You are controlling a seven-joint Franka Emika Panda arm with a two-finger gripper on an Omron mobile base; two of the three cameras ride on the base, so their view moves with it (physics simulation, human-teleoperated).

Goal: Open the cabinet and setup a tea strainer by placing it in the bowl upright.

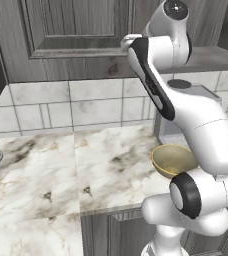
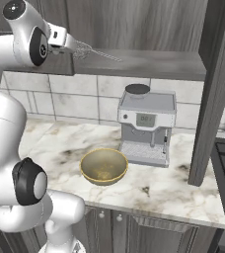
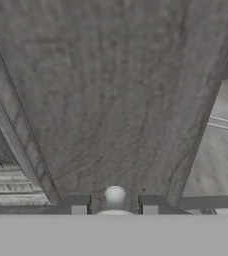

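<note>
The claw (image 2: 80, 49) in the upper left of the right base view is at the cabinet door's knob, and the strainer (image 2: 87, 49) lies unheld on the open cabinet's (image 2: 149, 64) shelf, a light, springy wire thing best pinched by its stiff handle, above the bowl (image 2: 104, 166) at lower centre.

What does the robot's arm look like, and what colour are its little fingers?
The arm is made of smooth, rounded white shells, joined by dark rings and round dark caps at the joints. A black stripe runs along one upper segment. The gripper has two small, square, dark grey fingertips. No loose cables show.
</note>
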